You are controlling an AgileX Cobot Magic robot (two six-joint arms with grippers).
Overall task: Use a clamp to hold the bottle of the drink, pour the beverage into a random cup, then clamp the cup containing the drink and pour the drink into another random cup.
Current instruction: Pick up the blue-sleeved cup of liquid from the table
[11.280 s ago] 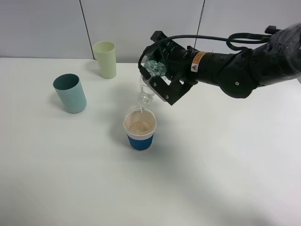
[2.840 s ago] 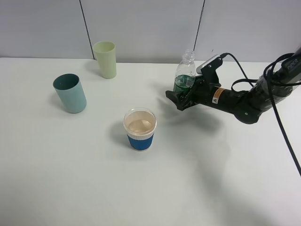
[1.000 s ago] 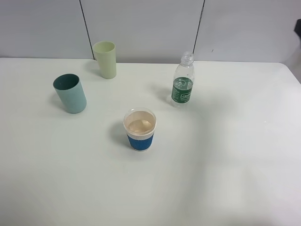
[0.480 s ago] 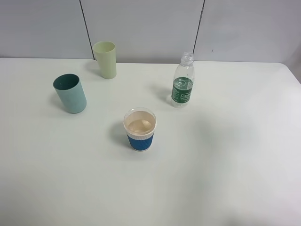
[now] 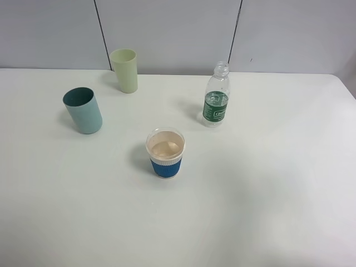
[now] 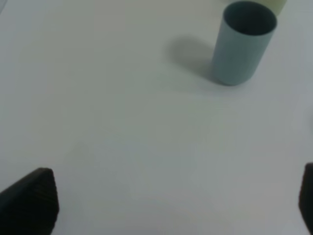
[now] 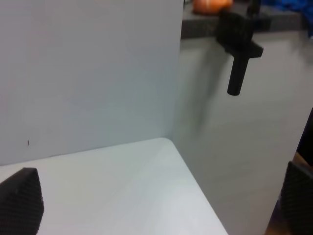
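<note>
- A paper cup with a blue ribbed sleeve stands upright on the white table, and the clear drink lies in its beige inside.
- The bottle, clear with a green label band, stands upright behind the cup and to its right, well apart from it.
- The teal tumbler stands to the left of the cup and a little behind it, also well apart.
- The pale green tumbler stands farther behind the cup, to its left, close to the wall.
- The left gripper has its jaws spread wide with only bare table between them. Its wrist camera shows the teal tumbler ahead and untouched.
- The right gripper also has its jaws wide apart and holds nothing. It faces a corner of the table, away from the cup.
- Neither gripper appears in the high view.
</note>
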